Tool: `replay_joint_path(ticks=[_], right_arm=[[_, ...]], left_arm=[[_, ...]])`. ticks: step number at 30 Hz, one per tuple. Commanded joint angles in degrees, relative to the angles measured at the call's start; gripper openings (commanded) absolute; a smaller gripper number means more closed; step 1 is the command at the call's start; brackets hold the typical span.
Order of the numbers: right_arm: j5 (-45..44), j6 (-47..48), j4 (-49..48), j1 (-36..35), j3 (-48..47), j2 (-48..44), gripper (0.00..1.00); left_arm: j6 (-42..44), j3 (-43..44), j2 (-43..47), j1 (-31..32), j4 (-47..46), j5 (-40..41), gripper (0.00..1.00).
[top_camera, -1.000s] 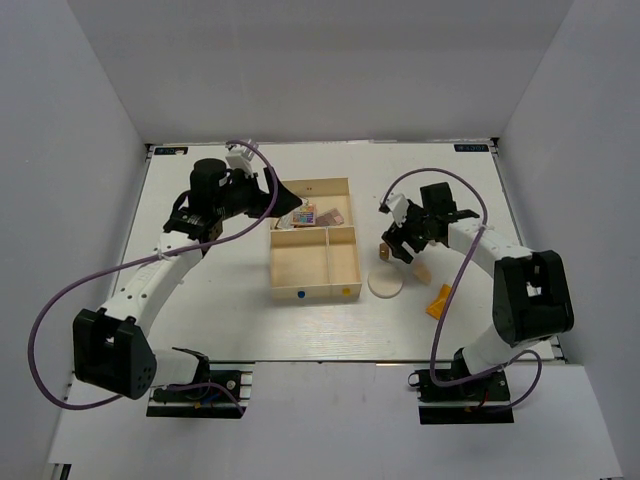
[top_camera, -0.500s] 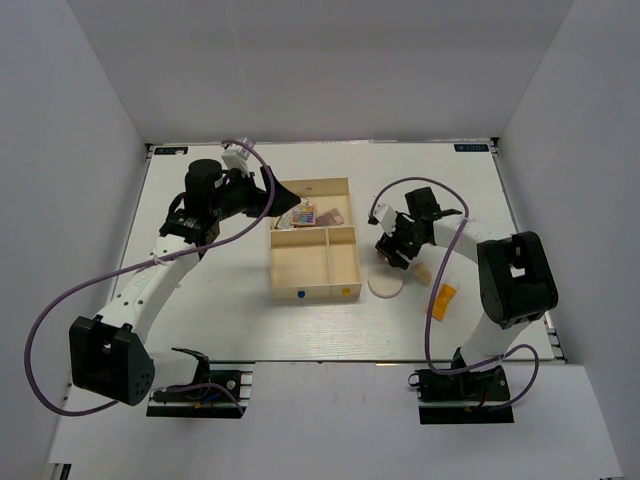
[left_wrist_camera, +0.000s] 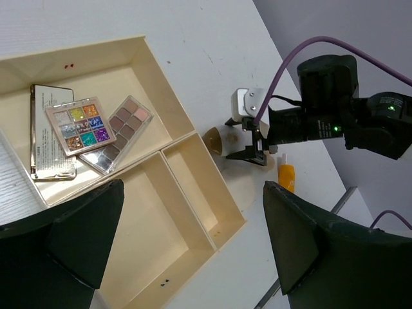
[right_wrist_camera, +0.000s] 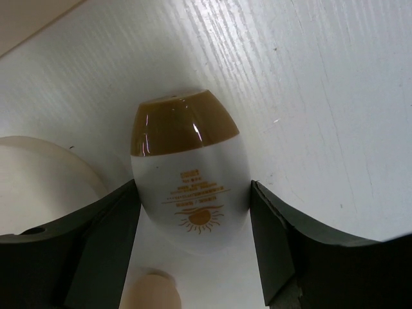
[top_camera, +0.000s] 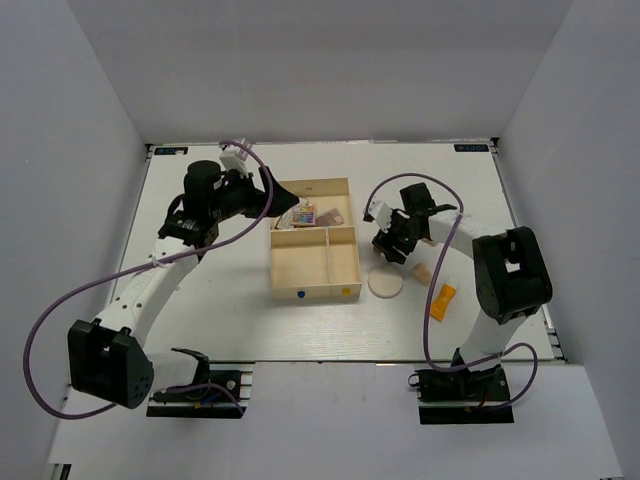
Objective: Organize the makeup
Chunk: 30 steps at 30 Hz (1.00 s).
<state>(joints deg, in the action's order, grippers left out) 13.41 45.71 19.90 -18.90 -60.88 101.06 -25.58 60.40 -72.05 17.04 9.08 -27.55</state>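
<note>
My right gripper (right_wrist_camera: pixel 193 196) is shut on a white egg-shaped bottle with a brown cap (right_wrist_camera: pixel 190 154), just right of the cream three-compartment tray (top_camera: pixel 273 262). In the top view it (top_camera: pixel 386 243) sits above the round cream puff (top_camera: pixel 385 284). A peach sponge (top_camera: pixel 423 272) and the orange tube (top_camera: pixel 440 300) lie on the table to its right. The multicoloured palette (left_wrist_camera: pixel 80 123) and the brownish palette (left_wrist_camera: pixel 122 129) lie in the tray's far compartment. My left gripper (left_wrist_camera: pixel 193 187) is open and empty, held above the tray's far left corner (top_camera: pixel 283 200).
A flat printed card or case (left_wrist_camera: pixel 50 135) lies under the palettes. The tray's two near compartments (top_camera: pixel 300 262) hold nothing. The puff (right_wrist_camera: pixel 45 180) and the sponge (right_wrist_camera: pixel 151 293) lie close beside the bottle. Grey walls enclose the table.
My right gripper has moved down and closed, with the bottle between its fingers. The left arm has hardly moved.
</note>
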Motion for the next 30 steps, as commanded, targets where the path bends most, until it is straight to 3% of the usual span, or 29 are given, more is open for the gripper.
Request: replay_joint_path(ticks=[1,7,13,26,30], right_arm=[[2.0,0.3,1.6,-0.7,0.7,-6.4,0.13],[9.0,-2.3,4.3,-3.2,-2.0,-17.4,0.09],[15.4,-3.5,8.8,-10.8,-8.1,-19.1,0.07],[10.9,-5.6,7.7,-26.9,-20.5,-4.0,0.08],[8.3,-6.4,6.5,-29.1,-21.0,-1.1,0.17]], left_arm=[[0.3,-0.5,3.8,-0.3,0.4,2.3,0.98],[0.4,-1.0,7.7,-0.3,1.2,7.0,0.98],[1.6,-1.8,13.7,-0.8,2.0,13.9,0.98],[3.3,-5.7,23.1,-1.3,0.7,24.2,0.98],[3.3,-5.7,22.8,-1.8,0.5,23.7,0.98]])
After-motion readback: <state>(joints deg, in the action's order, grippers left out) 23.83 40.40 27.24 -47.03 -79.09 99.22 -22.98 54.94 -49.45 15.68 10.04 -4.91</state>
